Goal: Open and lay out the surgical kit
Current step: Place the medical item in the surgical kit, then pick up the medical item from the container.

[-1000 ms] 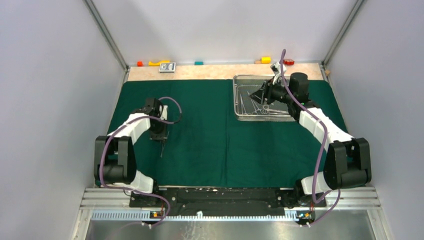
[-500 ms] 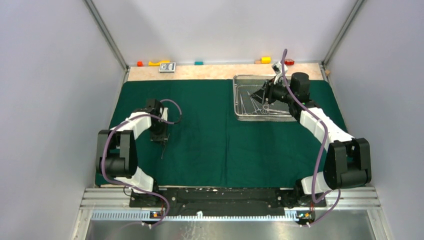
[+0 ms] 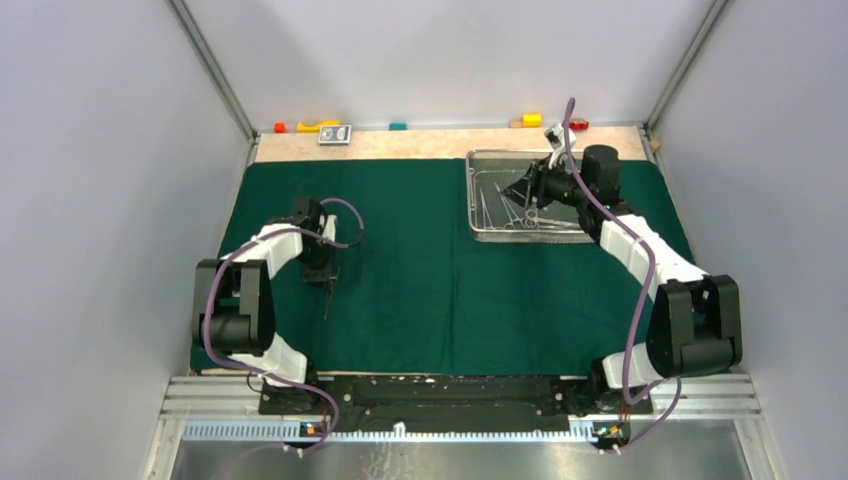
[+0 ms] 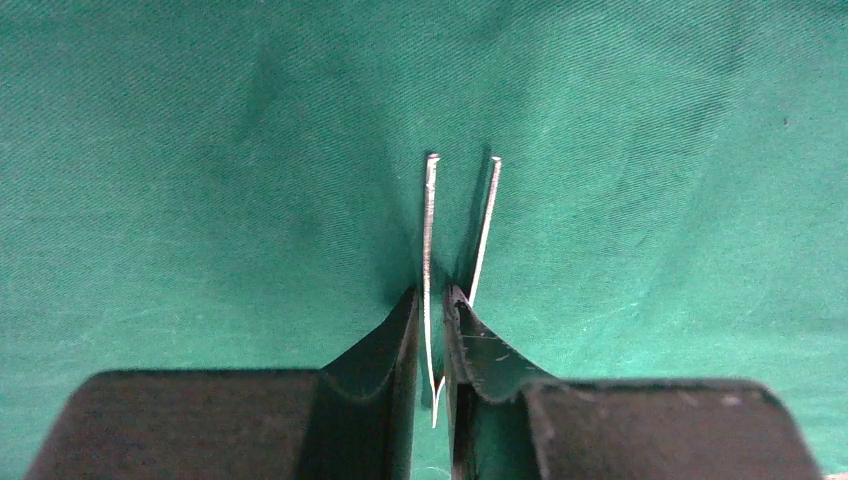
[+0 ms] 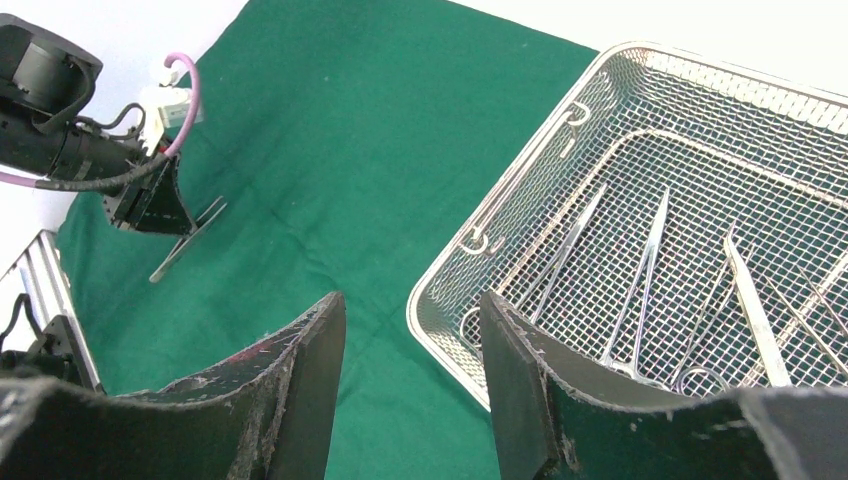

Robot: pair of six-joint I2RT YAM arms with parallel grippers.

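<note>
The dark green cloth point(image 3: 430, 300) lies spread over the table. Slim steel tweezers point(image 4: 430, 220) lie on it at the left, tips pointing away and sprung apart. My left gripper point(image 4: 430, 292) stands low over their middle, its jaws parted a little with green showing on either side of the steel; one tine runs under the right finger. In the top view the tweezers point(image 3: 327, 296) poke out below the left gripper point(image 3: 326, 278). My right gripper point(image 5: 412, 300) hangs open and empty above the near-left corner of the wire-mesh tray point(image 5: 520, 170), which holds several steel instruments point(image 5: 650, 270).
The tray point(image 3: 471, 200) stands on the cloth at the back right. Small coloured blocks point(image 3: 318, 126) and a small grey card point(image 3: 335, 135) line the bare wooden strip along the back wall. Metal frame posts rise at both back corners.
The left jaws have parted slightly around the tweezers, which now rest on the cloth. The left elbow has swung a little. The right arm has not moved.
</note>
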